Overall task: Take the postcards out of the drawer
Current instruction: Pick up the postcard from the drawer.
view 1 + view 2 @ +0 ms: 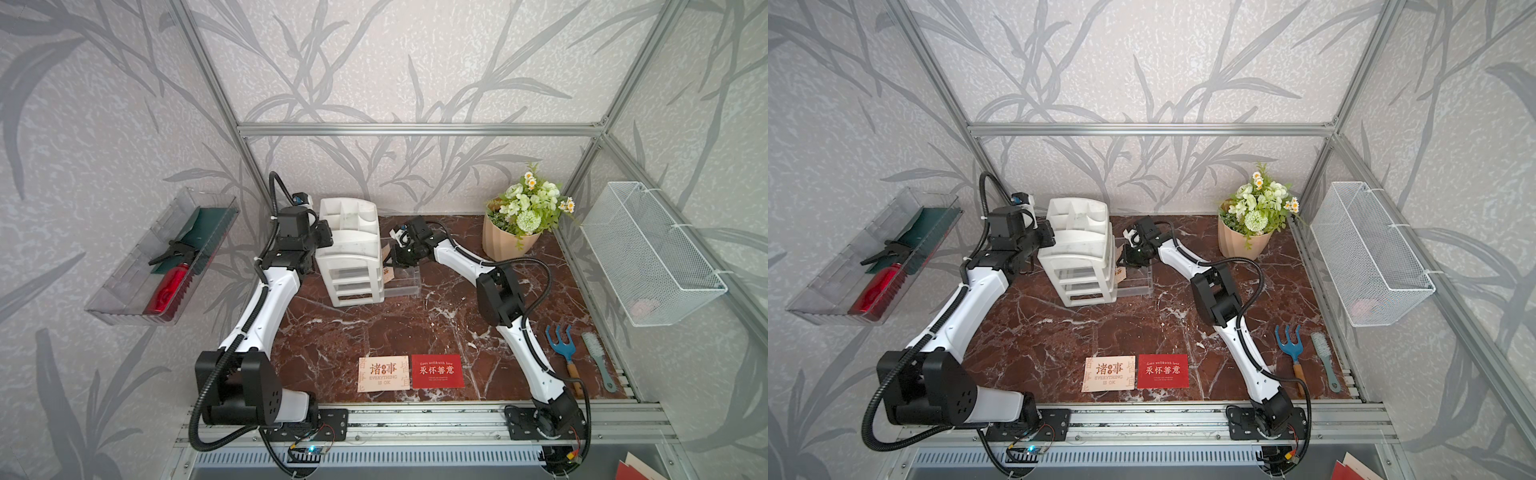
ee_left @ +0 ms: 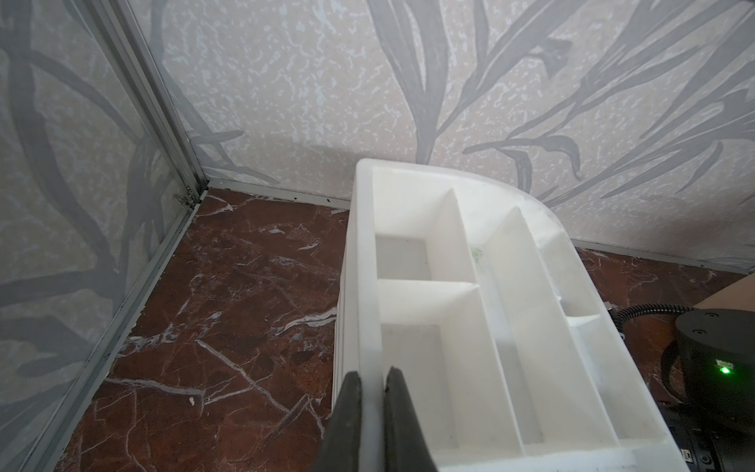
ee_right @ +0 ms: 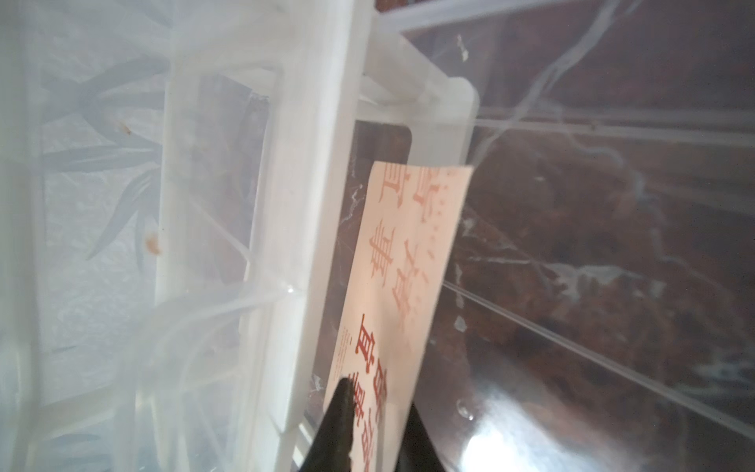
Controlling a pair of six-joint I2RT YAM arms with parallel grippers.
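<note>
The right pincer (image 3: 378, 396) grips a peach postcard (image 3: 408, 253) tilted up in the clear pulled-out drawer (image 1: 407, 286). The left pincer (image 2: 372, 374), clamped on the rim of the white organizer (image 1: 349, 245), braces it. A slow, straight lift clear of the frame looks wisest. Two postcards (image 1: 383, 373) lie on the table (image 1: 374, 324).

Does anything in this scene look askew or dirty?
The peach postcard tilts up in the open clear drawer instead of lying flat, pinched by the right pincer. The white organizer carries a small green stain.
</note>
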